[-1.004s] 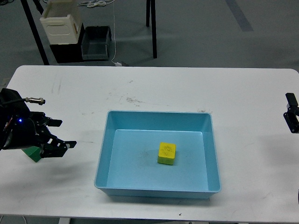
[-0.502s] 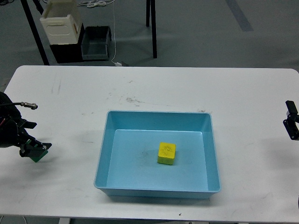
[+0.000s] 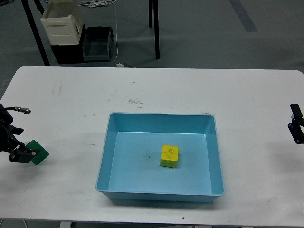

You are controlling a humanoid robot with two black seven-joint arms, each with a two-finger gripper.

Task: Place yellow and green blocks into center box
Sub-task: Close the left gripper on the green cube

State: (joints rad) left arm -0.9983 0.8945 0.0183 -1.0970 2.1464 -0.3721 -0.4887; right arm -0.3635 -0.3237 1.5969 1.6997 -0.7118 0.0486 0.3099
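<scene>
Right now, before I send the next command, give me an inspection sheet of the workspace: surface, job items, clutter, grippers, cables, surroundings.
Surface: white table, scuffed and marked near the middle.
Job's things: yellow block sits inside the blue box; green block lies on the table at the far left, outside the box.
Clutter: nothing seen on the table.
Grippers: left gripper is right against the green block, whether its jaws are open or shut cannot be told; right gripper is at the right edge, away from everything, jaws cannot be told.
Cables: a thin white cord runs down to the floor behind the table.
Surroundings: a white crate and a dark bin on the floor, black stand legs.
</scene>
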